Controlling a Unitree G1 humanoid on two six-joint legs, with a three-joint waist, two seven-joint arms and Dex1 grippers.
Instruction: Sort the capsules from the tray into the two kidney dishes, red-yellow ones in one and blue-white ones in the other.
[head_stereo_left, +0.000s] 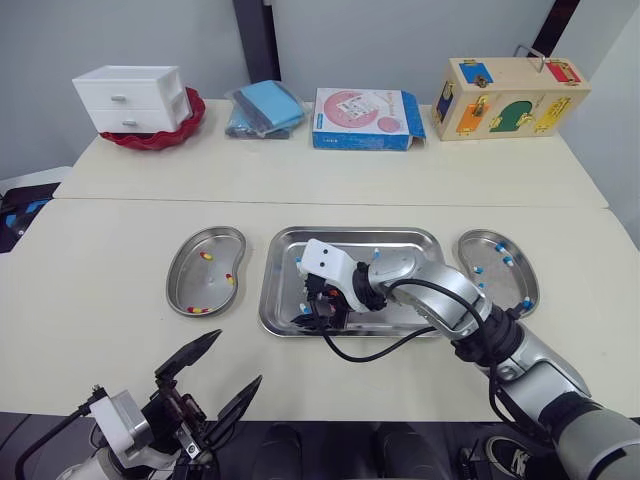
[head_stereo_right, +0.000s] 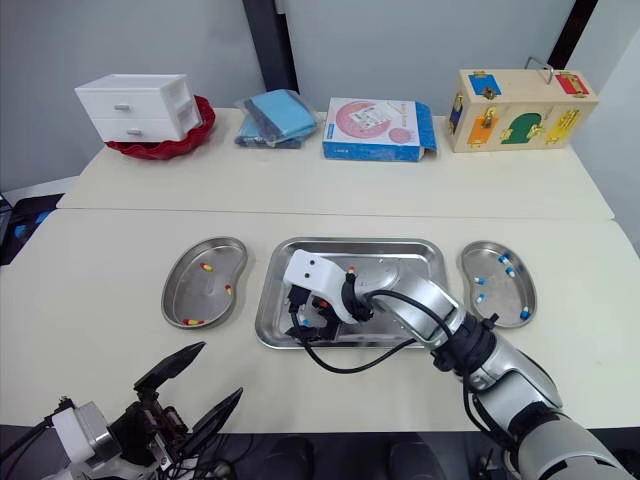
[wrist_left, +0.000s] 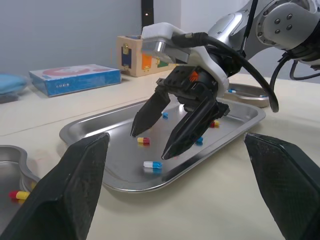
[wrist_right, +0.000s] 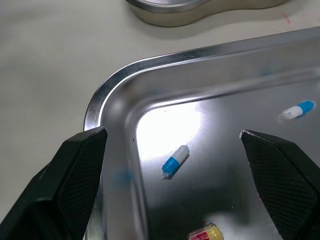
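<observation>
Your left gripper (head_stereo_left: 238, 357) hangs low over the near table edge, well short of the tray (head_stereo_left: 350, 233), its two black fingers spread wide and holding nothing. Your right gripper (wrist_left: 150, 145) is down inside the tray at its near left corner, jaws wide apart and empty, with a blue-white capsule (wrist_right: 175, 161) lying on the tray floor between the fingers. A red-yellow capsule (wrist_left: 143, 141) lies just beside it.

You look to be at the pick step, with the grasp not yet made. Next, I'd judge you need to lower the tips to the tray floor, close on the blue-white capsule alone, then carry it to the right kidney dish (head_stereo_left: 497, 290), where blue-white ones already lie. The left kidney dish (head_stereo_left: 185, 265) holds red-yellow ones.

Expect trouble from the surfaces. The tray is polished steel with a rolled rim and rounded corners, and the capsules are small, glossy, round-ended cylinders likely to roll or skid. Your fingers taper to narrow points with textured pads. Both dishes are shallow, bean-shaped steel.
</observation>
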